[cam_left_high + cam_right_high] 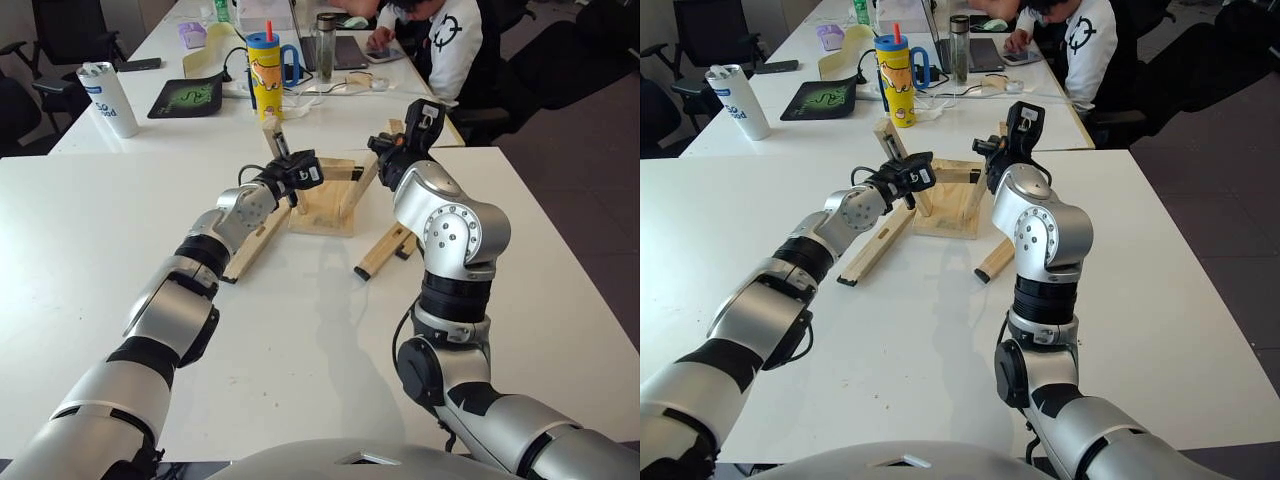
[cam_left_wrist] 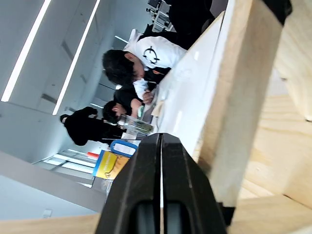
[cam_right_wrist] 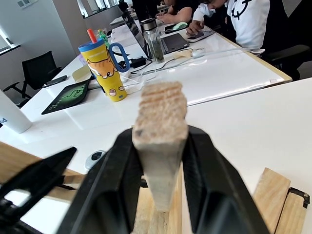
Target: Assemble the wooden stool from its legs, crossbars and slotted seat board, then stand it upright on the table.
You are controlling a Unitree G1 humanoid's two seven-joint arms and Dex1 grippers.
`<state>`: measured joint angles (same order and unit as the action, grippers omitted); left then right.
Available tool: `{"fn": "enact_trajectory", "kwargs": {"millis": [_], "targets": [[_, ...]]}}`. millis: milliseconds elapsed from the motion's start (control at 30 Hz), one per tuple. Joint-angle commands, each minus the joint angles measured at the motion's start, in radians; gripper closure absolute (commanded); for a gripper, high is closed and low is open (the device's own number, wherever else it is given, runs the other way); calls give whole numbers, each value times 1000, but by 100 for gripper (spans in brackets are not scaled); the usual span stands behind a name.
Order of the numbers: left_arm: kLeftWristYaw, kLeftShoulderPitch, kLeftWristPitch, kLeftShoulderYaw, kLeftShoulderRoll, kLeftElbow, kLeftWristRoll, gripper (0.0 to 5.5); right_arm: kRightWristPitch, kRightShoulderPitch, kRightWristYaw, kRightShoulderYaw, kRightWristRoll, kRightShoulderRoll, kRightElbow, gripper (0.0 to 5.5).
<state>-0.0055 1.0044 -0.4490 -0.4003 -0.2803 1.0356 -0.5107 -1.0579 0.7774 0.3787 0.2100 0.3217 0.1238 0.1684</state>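
- 1 loose leg lies flat on the counter, under my left forearm.
- My left fingers are clenched together with nothing between them, just beside the upright leg, which stands at the left edge of the seat board.
- My right fingers are clamped on the top end of a slanted leg, 1 finger on each side. Its lower end runs down to the seat board's right side.
- 1 other leg lies flat on the counter beside my right arm.
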Motion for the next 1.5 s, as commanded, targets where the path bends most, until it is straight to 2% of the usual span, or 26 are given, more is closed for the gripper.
{"fn": "enact_trajectory", "kwargs": {"millis": [33, 167, 267, 367, 433, 467, 600, 767, 900, 1000, 1200, 1267, 1367, 1500], "targets": [[121, 23, -103, 55, -36, -101, 7, 550, -55, -26, 8, 11, 6, 68, -51, 446], [141, 29, -134, 60, -43, -149, -10, 550, -56, -25, 9, 14, 7, 68, -51, 446], [-37, 14, -17, 26, -17, -37, -3, 550, -55, -23, 13, 21, 8, 70, -49, 446], [-308, -42, 175, -26, -10, 102, -23, 550, -52, -15, 14, 25, 8, 67, -55, 446], [-517, -90, 231, -121, -38, 151, -95, 550, -45, -9, 13, 29, 9, 62, -64, 446], [-548, -104, 237, -145, -46, 164, -115, 550, -42, -8, 14, 29, 9, 60, -67, 446], [-473, -94, 237, -149, -46, 161, -115, 550, -33, -8, 14, 26, 9, 57, -74, 446], [-108, -2, 197, -69, -35, 95, -85, 550, -31, -14, 12, 18, 8, 55, -76, 446], [56, 25, 140, 17, -39, -90, -37, 550, -22, -11, 3, 6, 3, 42, -79, 446], [72, -6, 146, 119, -30, -337, 47, 550, 3, -3, -9, -9, -8, 23, -85, 446], [-4, -159, 315, 279, 4, -808, 234, 550, 98, 15, -69, -55, -46, -38, -110, 446], [-20, -199, 376, 316, -4, -896, 261, 550, 128, 20, -108, -72, -54, -60, -118, 446], [-35, -269, 452, 369, -20, -981, 288, 550, 175, 30, -161, -83, -66, -100, -148, 384], [-45, -350, 505, 404, -32, -1046, 292, 550, 271, 41, -192, -95, -117, -147, -181, 356]]}}
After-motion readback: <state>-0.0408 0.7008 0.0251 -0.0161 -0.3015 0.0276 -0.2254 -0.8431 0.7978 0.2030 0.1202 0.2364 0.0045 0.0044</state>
